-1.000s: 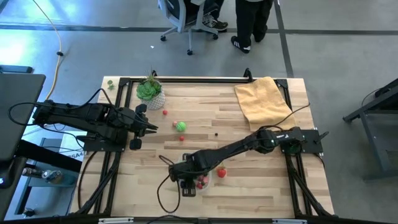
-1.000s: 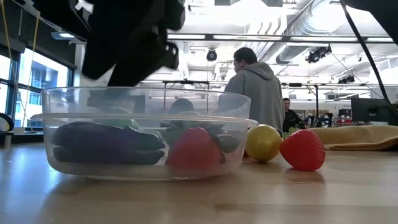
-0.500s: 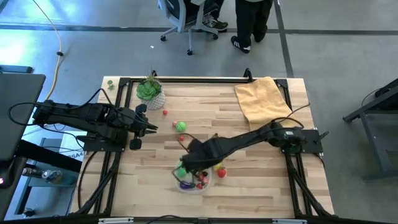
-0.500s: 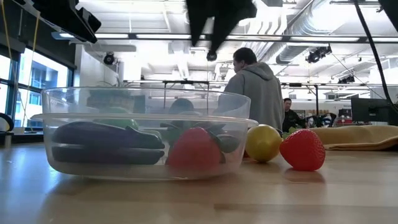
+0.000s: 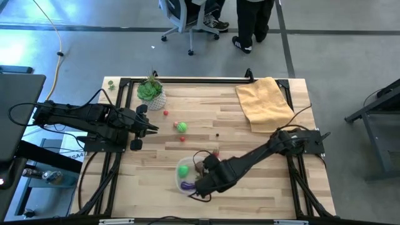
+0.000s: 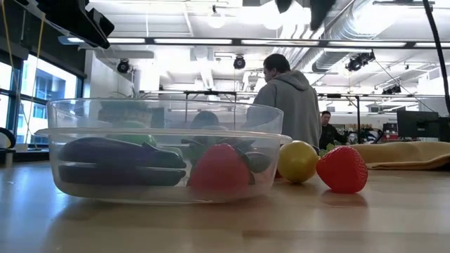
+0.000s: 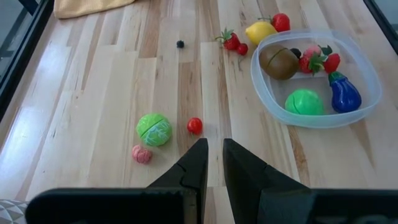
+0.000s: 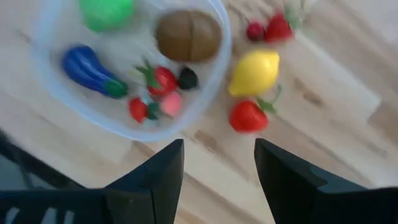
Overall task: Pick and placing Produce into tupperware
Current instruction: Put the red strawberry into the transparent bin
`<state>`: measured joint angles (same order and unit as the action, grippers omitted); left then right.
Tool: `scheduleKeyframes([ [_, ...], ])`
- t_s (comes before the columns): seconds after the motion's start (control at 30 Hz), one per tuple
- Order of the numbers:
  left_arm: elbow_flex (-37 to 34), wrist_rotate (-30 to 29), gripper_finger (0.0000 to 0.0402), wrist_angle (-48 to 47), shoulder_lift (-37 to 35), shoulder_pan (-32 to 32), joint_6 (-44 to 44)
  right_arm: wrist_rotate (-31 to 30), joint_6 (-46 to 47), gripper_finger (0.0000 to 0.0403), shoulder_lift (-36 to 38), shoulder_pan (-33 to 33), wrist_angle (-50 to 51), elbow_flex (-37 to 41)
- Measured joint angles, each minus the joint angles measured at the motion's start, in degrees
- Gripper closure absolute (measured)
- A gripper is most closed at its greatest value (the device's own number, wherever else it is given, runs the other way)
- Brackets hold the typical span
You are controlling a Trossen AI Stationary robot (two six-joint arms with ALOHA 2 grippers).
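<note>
The clear tupperware [image 5: 180,175] [image 6: 162,131] [image 8: 221,56] sits on the wood near the table's near edge. It holds a green ball [image 8: 106,11], a purple eggplant [image 8: 87,70], a brown kiwi [image 8: 188,34] and red berries [image 8: 160,81]. A yellow lemon [image 8: 254,73] [image 6: 297,161] and a strawberry [image 8: 247,116] [image 6: 342,169] lie on the table beside it. My right gripper [image 8: 217,146] [image 5: 200,187] hovers open and empty, high above the tub's right side. My left gripper [image 7: 212,144] [image 5: 153,129] waits shut at the table's left. Just beyond it lie a green cabbage [image 7: 153,129] and a small red tomato [image 7: 194,126].
A yellow cloth [image 5: 265,103] lies at the far right corner. A green plant in a white pot [image 5: 150,92] stands at the far left. A pink piece [image 7: 142,154], a dark berry [image 7: 180,44] and small red berries [image 7: 233,42] lie loose. People [image 6: 285,98] stand beyond the table.
My right gripper has risen from just above the tub, almost out of the top of the low view, and has swung toward the table's right side. The green ball in the tub, covered by the gripper before, now shows.
</note>
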<state>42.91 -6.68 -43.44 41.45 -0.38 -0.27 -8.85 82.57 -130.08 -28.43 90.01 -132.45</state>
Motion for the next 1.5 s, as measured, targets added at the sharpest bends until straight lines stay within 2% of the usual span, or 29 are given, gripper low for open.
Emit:
scheduleKeyframes([
  [0.17, 0.0, -0.01, 0.0362, -0.02, 0.0, 0.0, -0.02, 2.8, 2.67, 0.0215, 0.0, -0.26, -0.1, 5.15],
  [0.43, -0.01, -0.02, 0.0362, -0.01, 0.0, 0.0, -0.01, 1.33, 4.78, 0.0215, 3.32, -0.98, -2.8, 11.65],
  [0.77, 0.0, 0.0, 0.0362, -0.01, 0.0, 0.0, -0.01, 1.89, 12.04, 0.0215, 17.36, -1.64, -29.51, 40.59],
  [0.97, 0.0, 0.0, 0.0362, -0.01, 0.0, 0.0, -0.02, 2.09, 12.57, 0.0215, 20.68, -1.25, -40.02, 50.66],
  [1.17, 0.0, -0.02, 0.0362, 0.0, 0.0, 0.0, 0.0, 0.61, 10.17, 0.0213, 20.7, -0.7, -47.26, 55.43],
  [1.5, 0.0, 0.0, 0.0362, -0.01, 0.0, 0.0, -0.01, -0.38, 9.33, 0.0163, 20.7, -0.74, -47.31, 56.53],
])
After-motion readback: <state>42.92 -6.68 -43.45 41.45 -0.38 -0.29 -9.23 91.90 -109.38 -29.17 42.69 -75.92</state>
